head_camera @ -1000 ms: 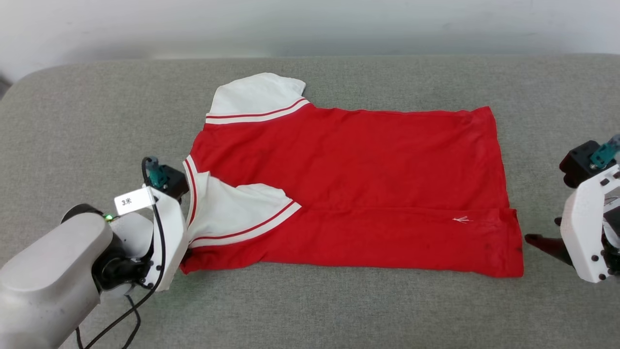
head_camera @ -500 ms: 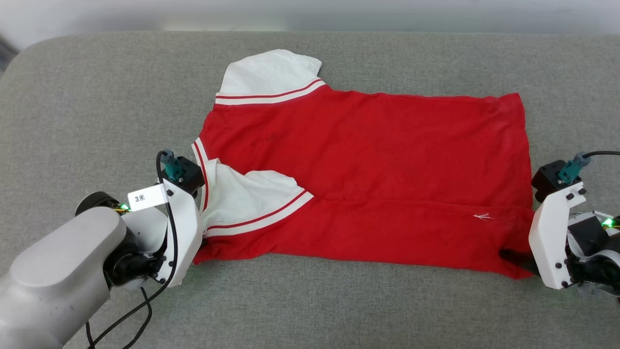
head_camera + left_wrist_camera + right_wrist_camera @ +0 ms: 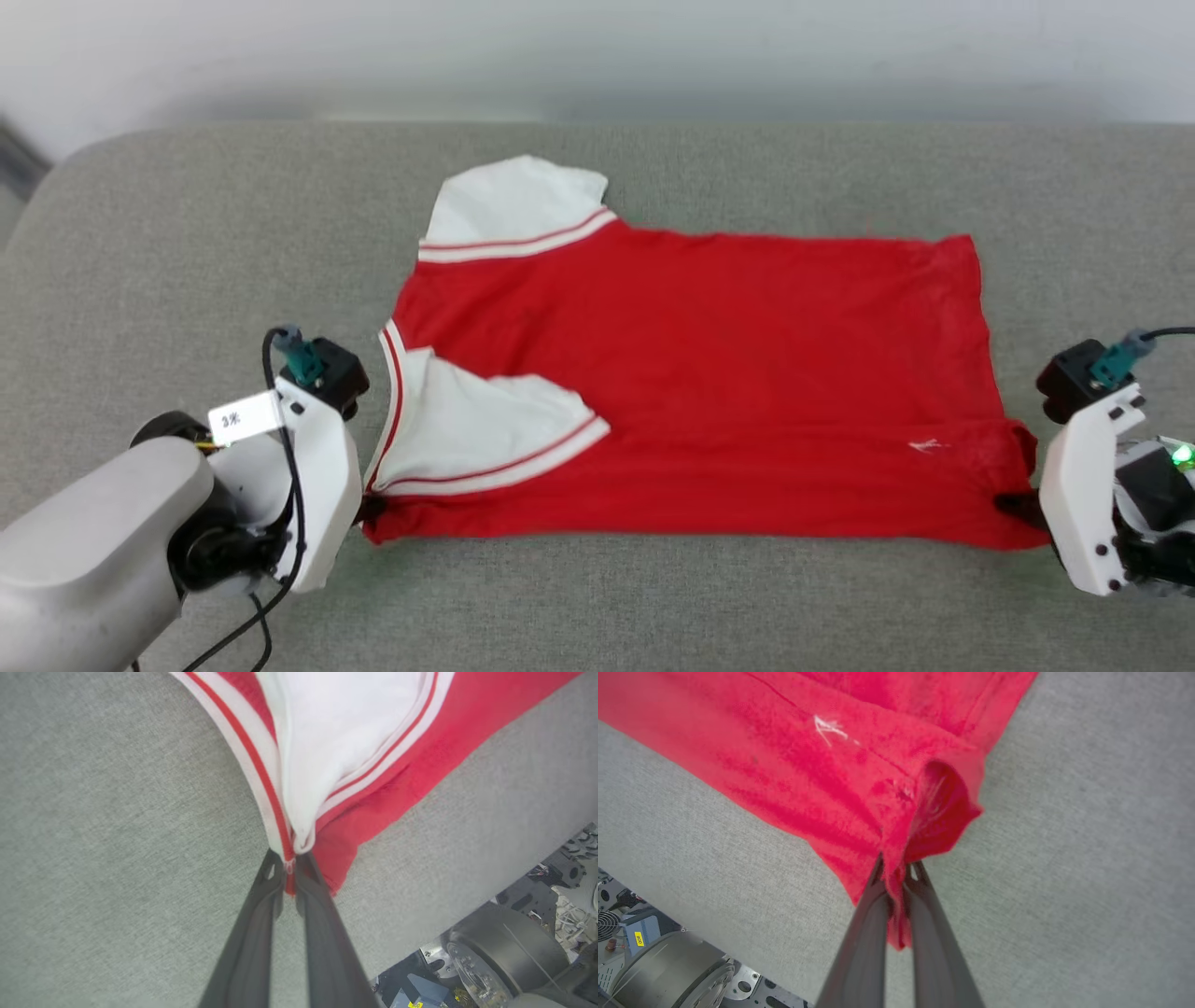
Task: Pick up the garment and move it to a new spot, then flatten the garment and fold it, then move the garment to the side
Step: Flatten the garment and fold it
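The garment (image 3: pixel 709 373), a red shirt with white sleeves and striped trim, lies spread on the grey cushion (image 3: pixel 597 607) with its near edge folded over and one white sleeve (image 3: pixel 476 439) laid on top. My left gripper (image 3: pixel 369 509) is shut on the garment's near left corner; in the left wrist view its fingertips (image 3: pixel 290 870) pinch the striped trim and red cloth (image 3: pixel 373 802). At the near right corner my right gripper (image 3: pixel 1013 506) is shut on the hem; in the right wrist view the red cloth (image 3: pixel 840 765) bunches between its fingertips (image 3: pixel 896 875).
The far white sleeve (image 3: pixel 513 201) points toward the cushion's back edge, where a pale wall (image 3: pixel 597 56) rises. Bare grey cushion lies left, right and in front of the shirt. The robot's base (image 3: pixel 668 970) shows beyond the cushion's near edge.
My right gripper moved in from the right and closed on the garment's near right corner. The camera shifted between frames. My left gripper kept its hold.
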Tool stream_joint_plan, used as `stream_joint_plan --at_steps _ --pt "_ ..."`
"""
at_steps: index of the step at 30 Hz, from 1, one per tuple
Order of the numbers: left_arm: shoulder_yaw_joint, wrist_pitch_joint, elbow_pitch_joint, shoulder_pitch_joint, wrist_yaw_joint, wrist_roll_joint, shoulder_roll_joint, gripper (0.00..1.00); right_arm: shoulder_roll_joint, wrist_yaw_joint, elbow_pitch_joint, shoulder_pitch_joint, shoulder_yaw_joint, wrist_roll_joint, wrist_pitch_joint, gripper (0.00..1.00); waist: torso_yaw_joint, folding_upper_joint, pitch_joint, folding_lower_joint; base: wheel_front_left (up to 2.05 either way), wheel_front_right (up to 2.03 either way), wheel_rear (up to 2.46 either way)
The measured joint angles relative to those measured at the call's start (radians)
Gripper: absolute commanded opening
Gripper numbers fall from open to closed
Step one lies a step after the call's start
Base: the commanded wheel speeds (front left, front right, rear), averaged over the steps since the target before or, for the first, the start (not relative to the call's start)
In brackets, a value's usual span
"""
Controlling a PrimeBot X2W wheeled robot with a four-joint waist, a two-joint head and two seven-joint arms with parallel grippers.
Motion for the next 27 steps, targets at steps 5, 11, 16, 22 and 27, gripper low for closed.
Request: stream_joint_plan --at_steps 5,11,16,22,27 --pt "-0.01 -0.009 -0.057 0.053 0.0 -0.024 0.035 0.0 -0.073 0.0 -0.059 0.053 0.007 0.04 -0.029 0.0 -0.006 0.0 -0.051 0.0 0.0 0.0 0.0" --pt "-0.035 -0.026 -0.127 0.135 0.02 -0.041 0.059 0.0 -0.136 0.0 -0.103 0.152 -0.002 0.071 -0.06 0.0 -0.013 0.0 -0.084 -0.0001 0.0 0.0 0.0" --pt "-0.057 -0.035 -0.135 0.191 0.043 -0.049 0.061 0.0 -0.145 0.0 -0.104 0.227 -0.007 0.061 -0.065 0.0 -0.018 0.0 -0.077 -0.0001 0.0 0.0 0.0" --pt "-0.066 -0.056 -0.101 0.208 0.05 -0.038 0.051 1.0 -0.098 0.0 -0.059 0.249 -0.021 0.034 -0.097 1.0 -0.022 0.0 -0.063 0.0 0.0 0.0 0.0" --pt "-0.043 -0.09 -0.107 0.203 0.05 -0.037 0.069 1.0 -0.08 0.0 -0.068 0.248 -0.057 -0.006 -0.18 1.0 -0.022 0.0 -0.076 0.0 0.0 0.0 0.0"
